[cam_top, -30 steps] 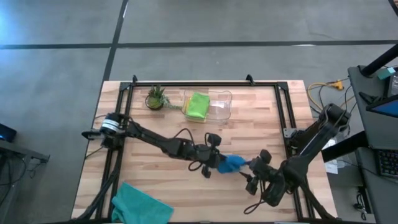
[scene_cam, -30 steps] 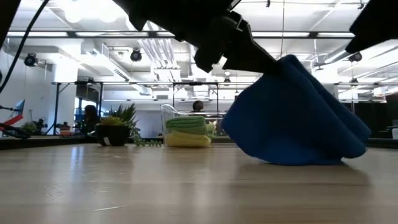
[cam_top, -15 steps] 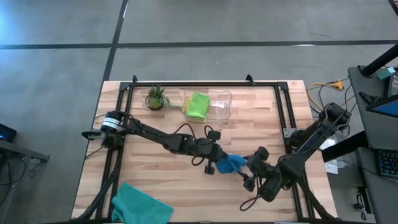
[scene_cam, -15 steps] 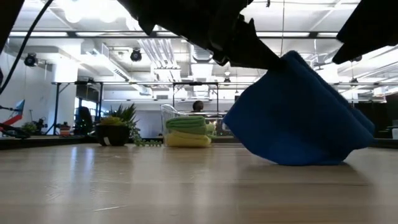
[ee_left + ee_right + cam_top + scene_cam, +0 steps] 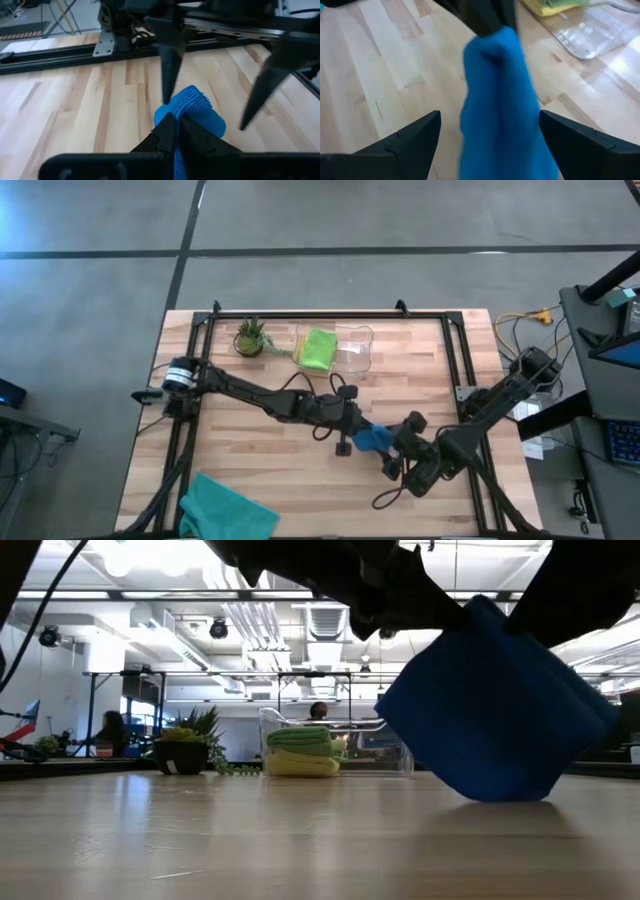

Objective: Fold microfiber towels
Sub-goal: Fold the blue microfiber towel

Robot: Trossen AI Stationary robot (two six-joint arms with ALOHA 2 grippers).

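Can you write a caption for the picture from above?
Left tool lifts a soft blue microfiber towel while the open right tool closes in.

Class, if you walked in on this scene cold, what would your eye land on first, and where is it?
The blue towel, pinched aloft near the table's middle by the shut left gripper, bunched and hanging. The right gripper is open, its fingers either side of the towel. At the front left corner lies a crumpled teal towel.

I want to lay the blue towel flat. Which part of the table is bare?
Bare wood lies between the potted plant and the teal towel, and right of the clear bin. The middle is crowded: both claws meet at the blue towel.
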